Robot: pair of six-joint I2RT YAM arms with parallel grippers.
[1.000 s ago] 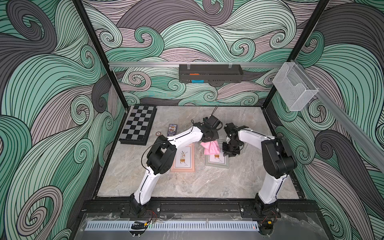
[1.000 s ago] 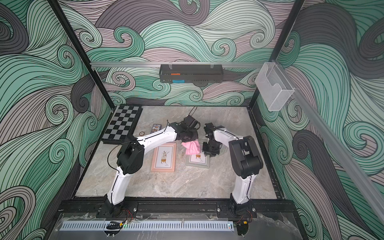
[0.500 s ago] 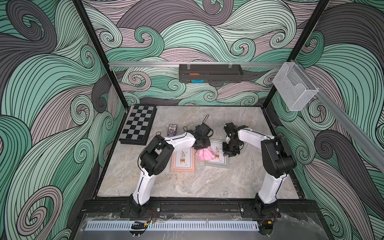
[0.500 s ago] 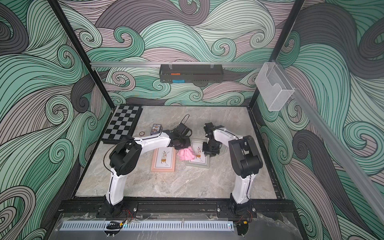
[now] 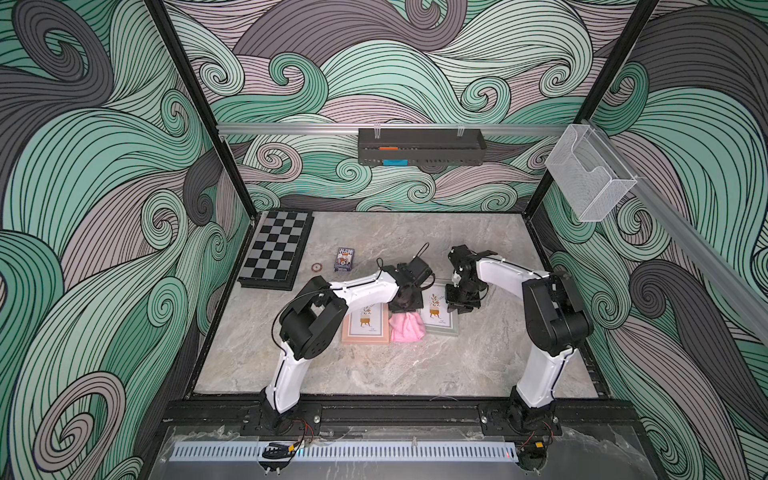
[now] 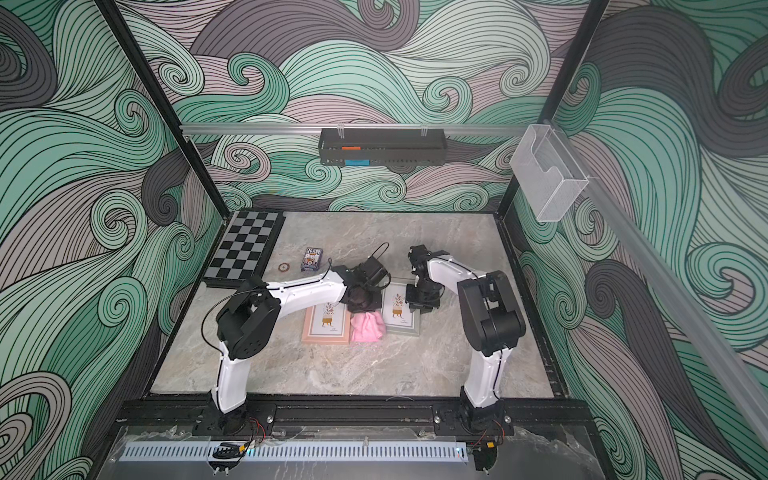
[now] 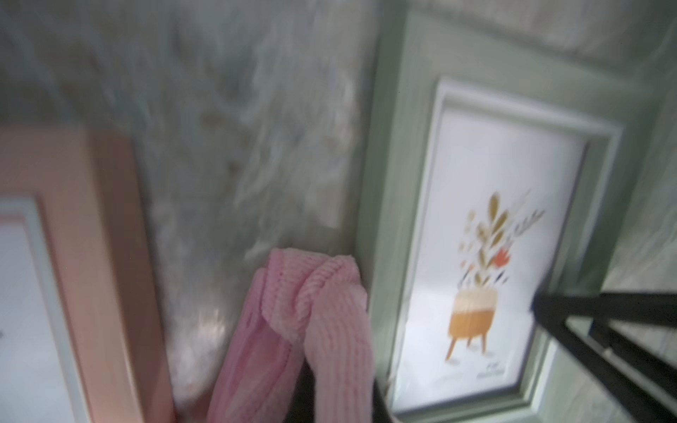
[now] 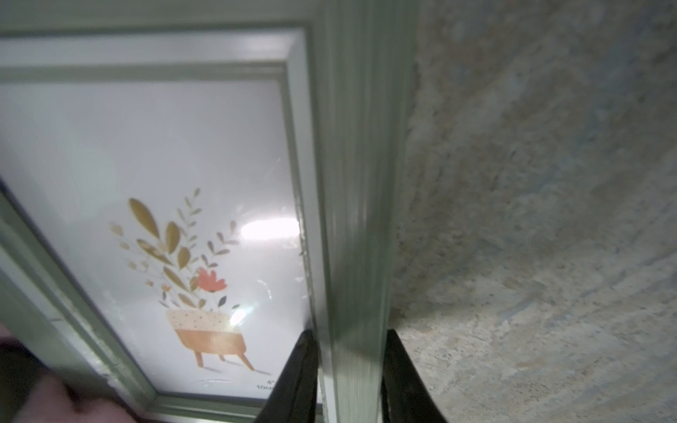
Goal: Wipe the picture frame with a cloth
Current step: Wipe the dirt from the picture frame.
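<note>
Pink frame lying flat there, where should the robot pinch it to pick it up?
The pink frame lies flat, the cloth crowds its right side, and the left arm hangs over its far end. So probably its near border, from above: one pincer finger on the glass, one outside, as the right pincer holds the green frame.

narrow lane between peach frame (image 5: 365,338) and green frame (image 5: 443,330) — bunched cloth (image 5: 407,328) inside

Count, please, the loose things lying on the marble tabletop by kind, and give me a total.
Picture frames: 2, the peach frame and the green frame
Pink cloth: 1
Chessboard: 1
Card box: 1
Small ring: 1
Total: 6
</note>
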